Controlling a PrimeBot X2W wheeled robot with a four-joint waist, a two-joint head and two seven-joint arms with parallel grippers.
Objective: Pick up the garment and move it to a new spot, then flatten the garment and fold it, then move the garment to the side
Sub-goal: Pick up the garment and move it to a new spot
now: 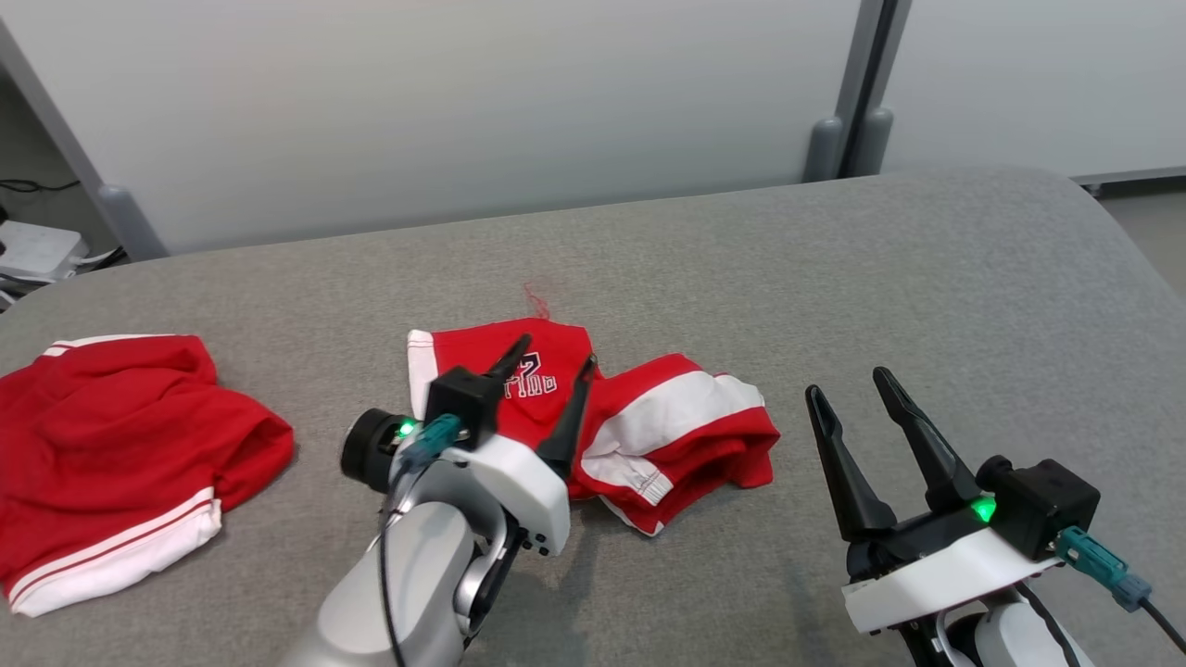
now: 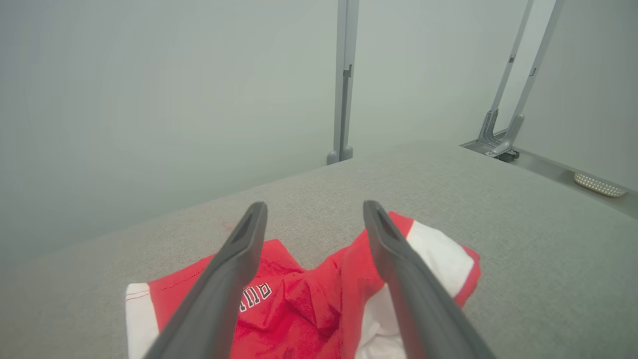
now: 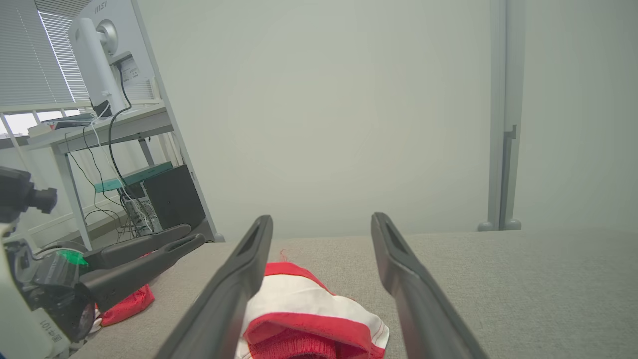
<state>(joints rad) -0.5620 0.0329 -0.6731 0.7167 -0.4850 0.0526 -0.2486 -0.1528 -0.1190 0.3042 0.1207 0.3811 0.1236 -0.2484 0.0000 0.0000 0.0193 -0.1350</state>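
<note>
Step in hand, as I judge it: the start of flattening. The crumpled red-and-white knit garment with white lettering lies in a heap near the middle of the grey fabric-covered table, bunched and doubled over on itself, so neither flattening nor folding is done.

Left gripper: fingers spread apart, nothing between them, poised over the lettered left half of the heap. Whether the tips touch the cloth, cannot tell. Right gripper: fingers also spread and empty, just beside the heap's right end, apart from it.

A second red garment with white striped trim lies well apart at the table's left edge, loosely spread.

Next move, judged: each gripper needs an outer edge. The white band at the heap's left end suits the left gripper, and the white-panelled fold at the right end suits the right. Pinch a single layer, then draw the ends apart. Risk: catching two layers, which leaves the bunch locked in.

Containers: none on the table; both garments rest directly on the grey cover.
</note>
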